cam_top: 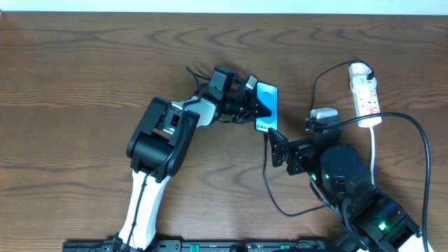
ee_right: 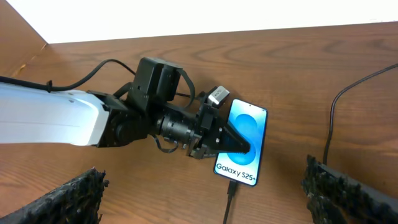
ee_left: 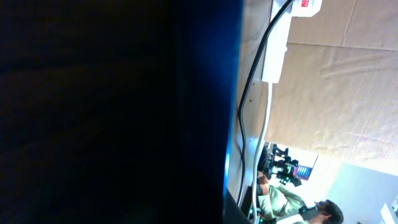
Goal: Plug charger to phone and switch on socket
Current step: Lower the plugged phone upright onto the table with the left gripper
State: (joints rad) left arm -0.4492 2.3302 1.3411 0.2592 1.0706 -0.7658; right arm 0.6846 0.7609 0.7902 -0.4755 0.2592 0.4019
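Note:
The phone lies on the wooden table with its blue screen lit and a white band at its near end; it also shows in the right wrist view. My left gripper is shut on the phone's left edge, one finger across the screen. The left wrist view is dark over its left part, with the phone's blue edge close up. The charger cable has its tip at the phone's near end. My right gripper is open and empty high above the table. The socket lies at the far right.
The charger cable loops near my right arm and another stretch of it rises to the black plug at the socket's far end. A thick black robot cable arcs at the right. The socket's white cord runs toward the front.

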